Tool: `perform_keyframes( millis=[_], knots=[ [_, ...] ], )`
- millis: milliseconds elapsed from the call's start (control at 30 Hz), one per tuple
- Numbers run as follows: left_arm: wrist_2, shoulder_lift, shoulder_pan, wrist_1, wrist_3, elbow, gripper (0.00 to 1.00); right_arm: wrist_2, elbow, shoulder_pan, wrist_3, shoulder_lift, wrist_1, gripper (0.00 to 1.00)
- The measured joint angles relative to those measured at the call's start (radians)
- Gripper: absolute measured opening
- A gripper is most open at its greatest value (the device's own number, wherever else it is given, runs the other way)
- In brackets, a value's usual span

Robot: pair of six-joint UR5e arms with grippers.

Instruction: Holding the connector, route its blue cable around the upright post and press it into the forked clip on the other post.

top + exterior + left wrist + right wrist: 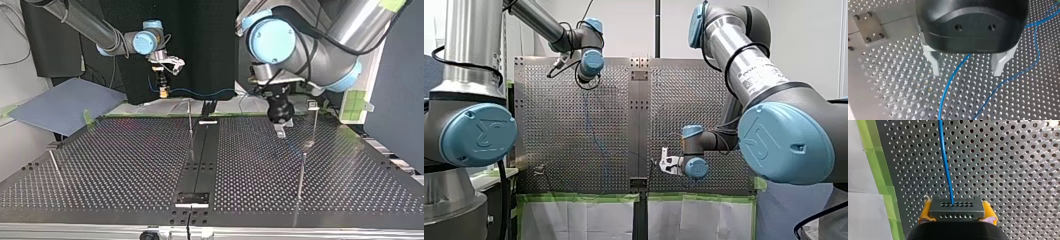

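While my right pincer clamps its yellow pads on the dark connector, the blue cable leaves the connector's face and runs off above the perforated table. My left pincer hangs spread wide well above the table, gripping nothing, and the cable passes between its pale fingers. Seen from the top view, a thin upright post stands on the table near that pincer.

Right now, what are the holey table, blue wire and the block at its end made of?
The table looks like metal: grey, glinting around its holes. The blue cable seems plastic-coated: smooth, bending softly. The connector is dark, matte: plastic or metal, I cannot tell.
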Motion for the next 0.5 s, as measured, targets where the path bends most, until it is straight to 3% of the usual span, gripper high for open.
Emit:
perform_keyframes(
  millis=[300,500],
  knots=[
    [0.057,-0.001,0.007,-0.006,-0.014,0.022,0.99,0.0,0.0,0.002,0.007,0.0,-0.004,0.0],
    [0.054,-0.029,0.008,-0.027,-0.018,0.056,0.99,0.0,0.0,0.002,0.007,0.0,-0.005,0.0]
  ],
)
